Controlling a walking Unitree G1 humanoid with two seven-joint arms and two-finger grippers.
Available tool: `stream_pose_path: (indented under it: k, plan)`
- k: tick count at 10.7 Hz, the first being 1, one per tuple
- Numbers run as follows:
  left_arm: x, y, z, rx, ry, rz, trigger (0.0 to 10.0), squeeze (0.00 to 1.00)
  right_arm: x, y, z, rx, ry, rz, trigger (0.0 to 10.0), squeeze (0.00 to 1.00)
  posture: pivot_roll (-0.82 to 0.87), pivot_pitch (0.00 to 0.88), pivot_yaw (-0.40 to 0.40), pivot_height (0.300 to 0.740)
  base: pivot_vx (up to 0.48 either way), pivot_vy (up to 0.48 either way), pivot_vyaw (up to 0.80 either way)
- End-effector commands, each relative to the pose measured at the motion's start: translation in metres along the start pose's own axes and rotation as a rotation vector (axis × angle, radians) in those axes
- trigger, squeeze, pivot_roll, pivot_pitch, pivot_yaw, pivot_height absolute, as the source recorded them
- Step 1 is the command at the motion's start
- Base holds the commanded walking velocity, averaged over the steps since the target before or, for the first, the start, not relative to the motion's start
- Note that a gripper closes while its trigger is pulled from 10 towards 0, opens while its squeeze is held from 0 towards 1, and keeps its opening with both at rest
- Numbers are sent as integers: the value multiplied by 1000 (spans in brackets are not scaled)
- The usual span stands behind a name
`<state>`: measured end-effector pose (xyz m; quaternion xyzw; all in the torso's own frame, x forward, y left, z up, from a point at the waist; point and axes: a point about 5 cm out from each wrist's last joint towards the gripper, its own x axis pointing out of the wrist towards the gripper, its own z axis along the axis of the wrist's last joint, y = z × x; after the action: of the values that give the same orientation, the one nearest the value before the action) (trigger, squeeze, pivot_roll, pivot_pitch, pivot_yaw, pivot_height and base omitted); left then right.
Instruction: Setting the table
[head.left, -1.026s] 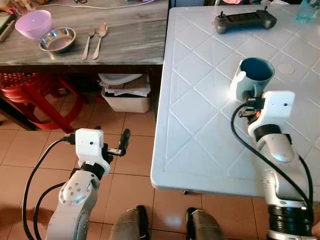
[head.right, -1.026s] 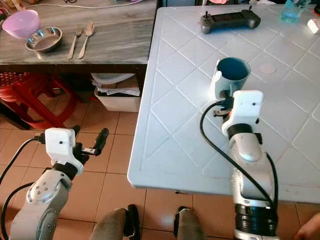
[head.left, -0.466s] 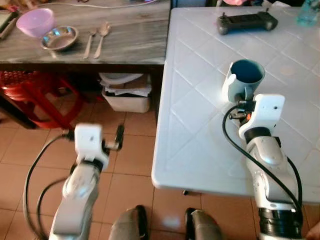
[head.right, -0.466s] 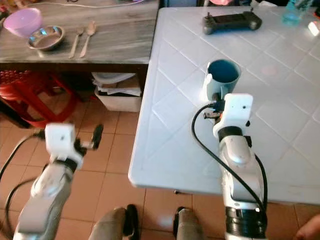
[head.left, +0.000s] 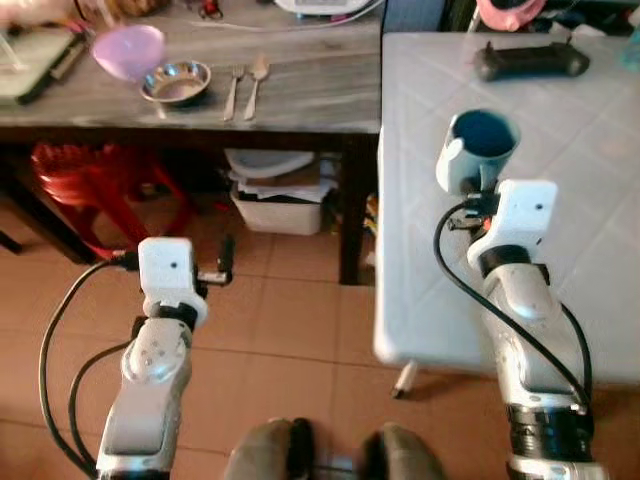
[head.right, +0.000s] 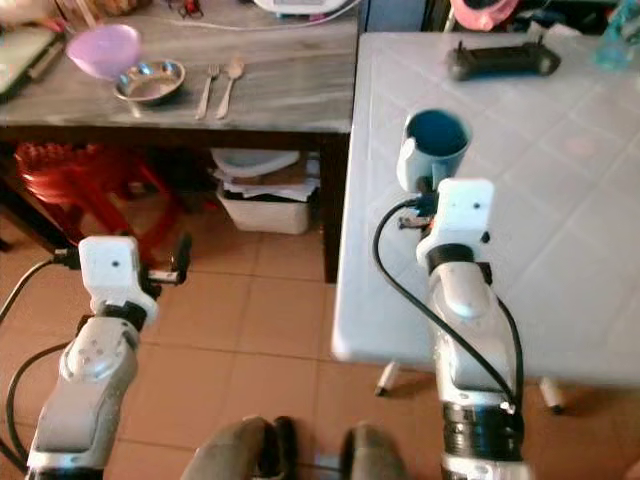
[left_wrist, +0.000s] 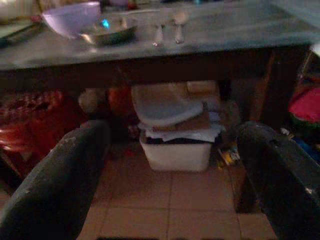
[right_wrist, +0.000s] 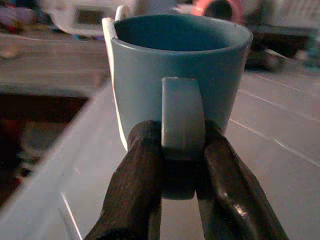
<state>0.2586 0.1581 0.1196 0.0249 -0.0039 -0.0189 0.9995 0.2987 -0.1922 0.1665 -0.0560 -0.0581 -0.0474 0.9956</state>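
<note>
With the right hand (right_wrist: 178, 200) pinched shut on the handle of the blue mug (head.left: 479, 150) above the near-left part of the white counter (head.left: 590, 200), keep the mug upright and carry it towards the grey wooden table, while the left hand (left_wrist: 170, 170), open and empty, hangs left of that counter.

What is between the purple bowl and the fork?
A round shiny metal bowl sits between the purple plastic bowl and the metal fork on the grey wooden table, seen in the left eye view.

R pincer (right_wrist: 180, 165) clamped shut, L pincer (left_wrist: 170, 175) spread wide.
</note>
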Motion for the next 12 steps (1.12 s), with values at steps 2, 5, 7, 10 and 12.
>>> stream_pose_path:
  k: [2,5,7,10,12]
  plan:
    - [-1,4,-2,33,-7,15,10000,0,3,-1,0,0,-2,-56,10000,0,3,110,66,740,0,474,0]
    - [-1,1,-1,50,-29,-5,10000,0,4,2,0,-44,-20,-48,10000,0,-3,116,73,740,236,355,0]
    - [0,0,3,56,-49,-12,10000,0,3,6,0,-17,-13,-25,10000,0,-3,120,75,740,454,0,0]
    - [0,-2,5,55,-60,-18,10000,0,3,9,2,-11,-34,-1,10000,0,3,123,74,740,480,0,0]
    - [-1,-4,6,52,-66,-23,10000,0,4,13,5,-10,-50,20,10000,0,2,127,73,740,480,0,0]
